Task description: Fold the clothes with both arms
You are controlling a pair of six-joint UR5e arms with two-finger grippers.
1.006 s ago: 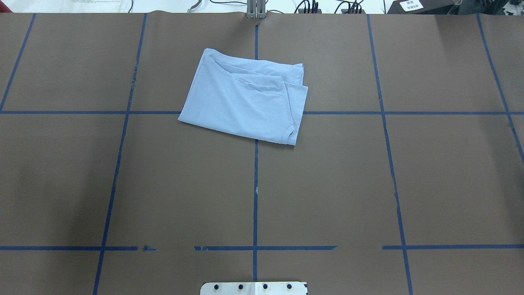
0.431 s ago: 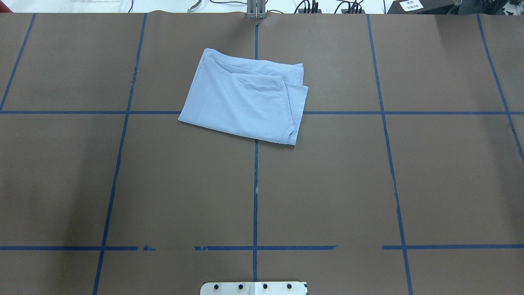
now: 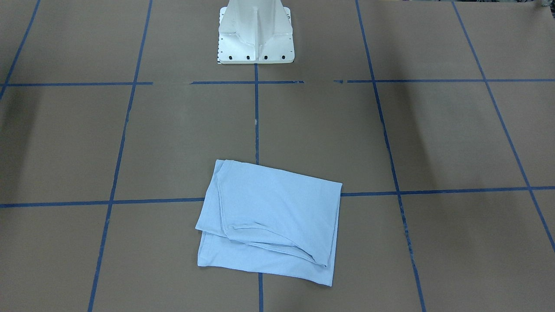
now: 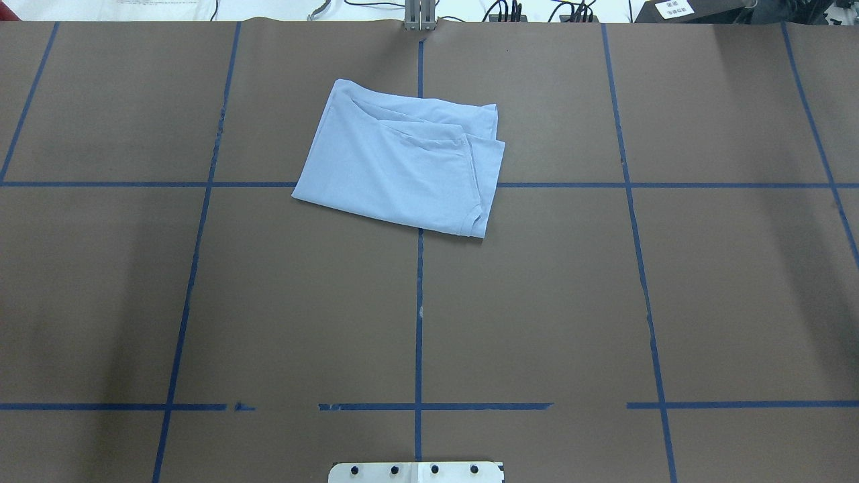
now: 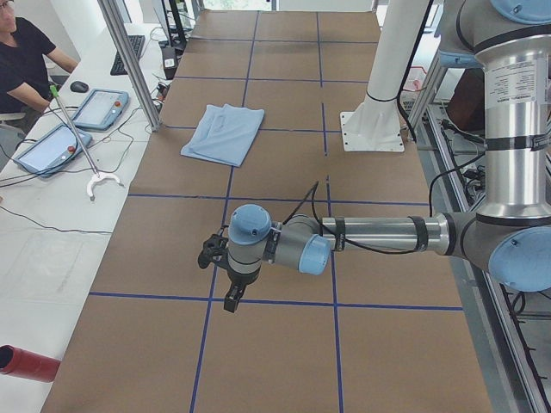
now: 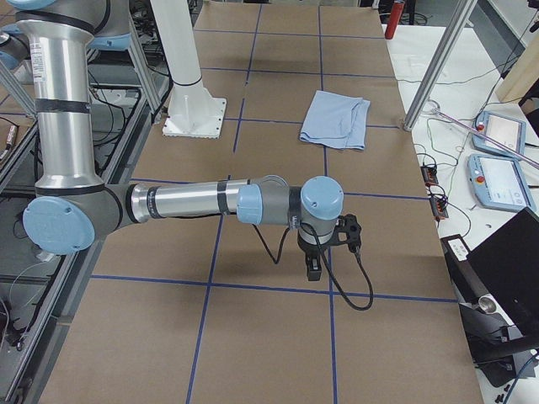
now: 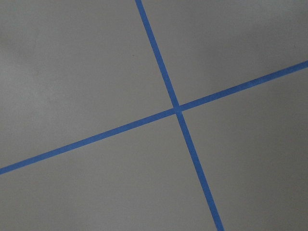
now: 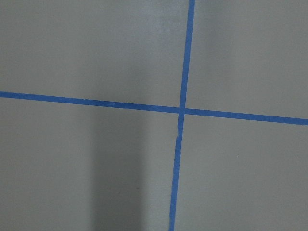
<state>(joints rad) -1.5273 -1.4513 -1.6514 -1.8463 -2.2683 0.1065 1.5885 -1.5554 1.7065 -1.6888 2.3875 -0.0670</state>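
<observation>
The light blue T-shirt (image 4: pixel 402 164) lies folded into a rough rectangle on the brown table, at the far middle from the robot. It also shows in the front-facing view (image 3: pixel 271 221), the left view (image 5: pixel 224 133) and the right view (image 6: pixel 337 118). Its print and label are hidden. My left gripper (image 5: pixel 232 297) hangs over a tape crossing far from the shirt, seen only in the left view. My right gripper (image 6: pixel 313 268) hangs over another crossing, seen only in the right view. I cannot tell whether either is open or shut. Both wrist views show only bare table and blue tape.
The white pedestal base (image 3: pixel 256 32) stands at the robot's side of the table (image 4: pixel 604 302), which has a blue tape grid. An operator (image 5: pixel 21 52) sits by tablets (image 5: pixel 99 107) past the far edge. A red cylinder (image 5: pixel 26 361) lies on the white side bench.
</observation>
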